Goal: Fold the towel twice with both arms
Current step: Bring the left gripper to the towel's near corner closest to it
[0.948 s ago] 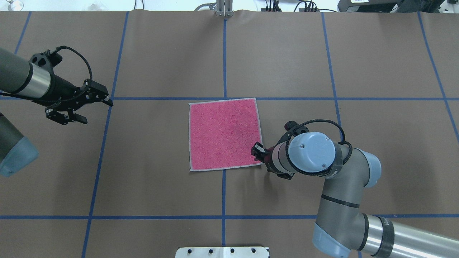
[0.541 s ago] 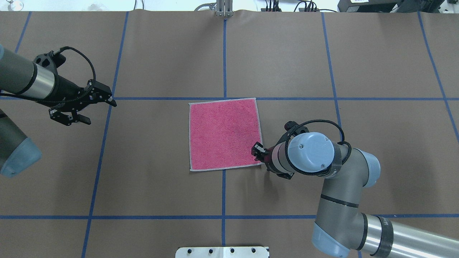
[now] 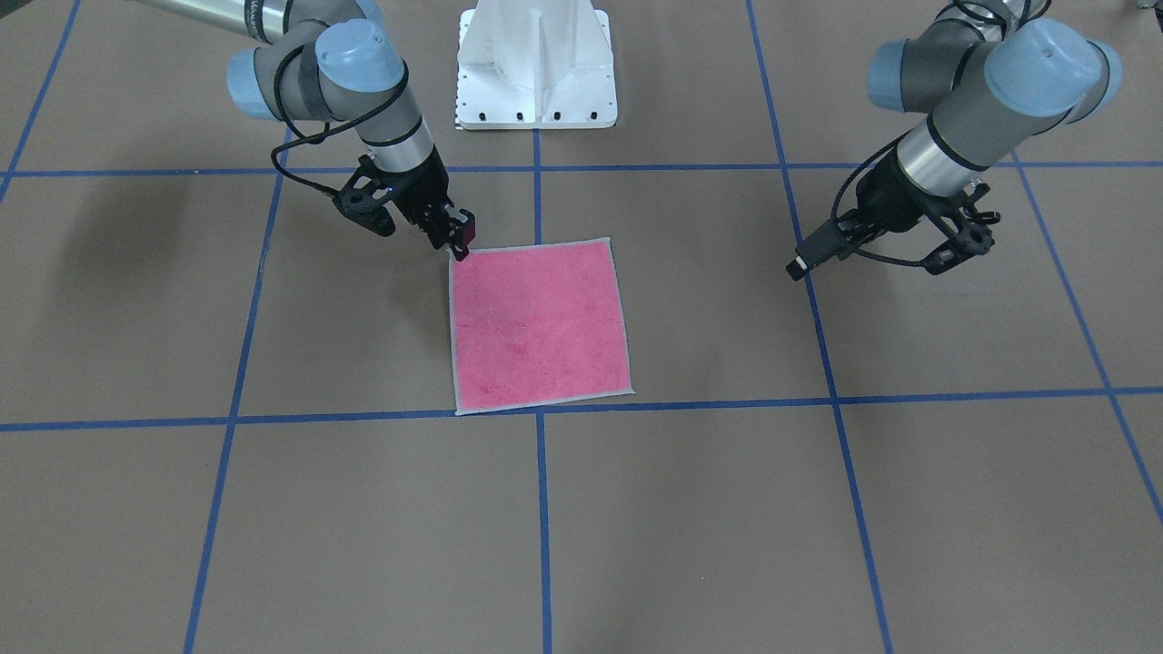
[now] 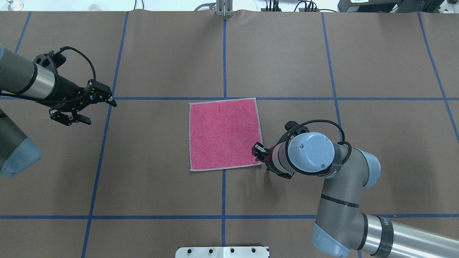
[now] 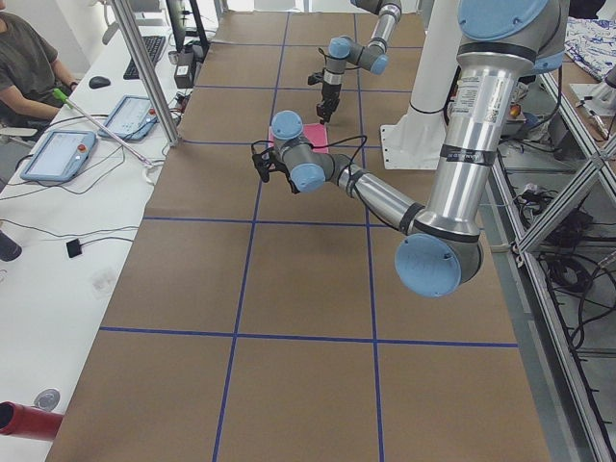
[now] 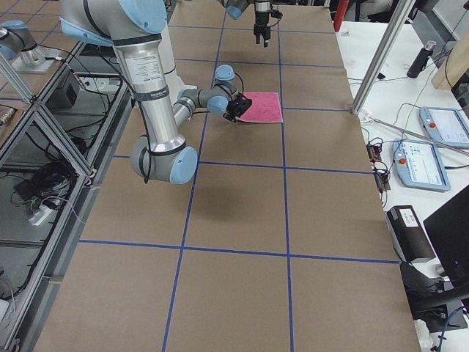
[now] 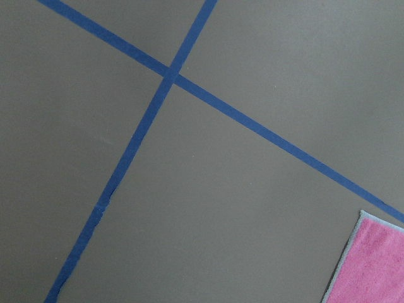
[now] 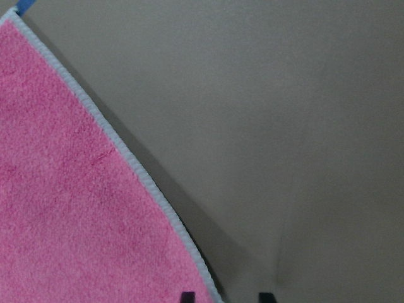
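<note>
The towel (image 4: 224, 133) lies flat and unfolded, pink face up, at the table's middle; it also shows in the front view (image 3: 538, 327). My right gripper (image 4: 259, 152) is low at the towel's near right corner. It is closing, with one finger on each side of the stitched edge (image 8: 145, 183). In the right wrist view only its fingertips (image 8: 187, 296) show. My left gripper (image 4: 101, 113) is open and empty, raised above the table well to the left of the towel. The left wrist view catches just a towel corner (image 7: 379, 265).
The table is brown paper (image 4: 161, 179) with a grid of blue tape lines (image 4: 223, 53). The white pedestal base (image 4: 222, 252) stands at the near edge. In the left side view a desk (image 5: 58, 154) with tablets and a seated person runs along the left side.
My left gripper has moved a little to the right, toward the towel's side, then stopped. The right gripper and the towel have not moved.
</note>
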Robot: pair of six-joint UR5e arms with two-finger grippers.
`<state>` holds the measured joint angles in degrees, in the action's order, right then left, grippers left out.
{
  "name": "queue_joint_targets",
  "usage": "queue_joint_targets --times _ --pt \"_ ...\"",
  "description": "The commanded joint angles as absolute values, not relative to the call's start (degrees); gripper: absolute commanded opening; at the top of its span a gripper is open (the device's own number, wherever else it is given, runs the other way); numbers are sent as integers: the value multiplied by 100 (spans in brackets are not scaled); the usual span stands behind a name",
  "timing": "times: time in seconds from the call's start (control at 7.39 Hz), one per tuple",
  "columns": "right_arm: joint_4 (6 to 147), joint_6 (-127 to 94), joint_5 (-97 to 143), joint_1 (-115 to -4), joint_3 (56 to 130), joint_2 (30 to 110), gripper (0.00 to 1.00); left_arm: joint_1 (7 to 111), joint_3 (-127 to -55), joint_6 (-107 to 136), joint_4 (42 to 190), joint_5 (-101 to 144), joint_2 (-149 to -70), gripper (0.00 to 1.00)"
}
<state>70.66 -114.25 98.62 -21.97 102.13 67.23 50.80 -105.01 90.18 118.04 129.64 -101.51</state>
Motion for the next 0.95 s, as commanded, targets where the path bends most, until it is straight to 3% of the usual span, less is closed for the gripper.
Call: queue_joint_targets --times 0.0,0.27,0.41,0.81 --pt "7066 -11426 9861 -2197 10222 6724 25 5080 -10512 9018 11804 12964 -10134 100" --pt "7066 -11426 9861 -2206 10239 6724 13 5080 -10503 9018 11804 12964 -10142 100" --pt "7066 -11426 9861 -2223 10265 6732 0 5080 -10503 9018 11804 12964 -10143 100" --pt "7066 -11426 9870 -2232 10292 6750 0 5036 -10503 9035 11786 12955 -10160 100"
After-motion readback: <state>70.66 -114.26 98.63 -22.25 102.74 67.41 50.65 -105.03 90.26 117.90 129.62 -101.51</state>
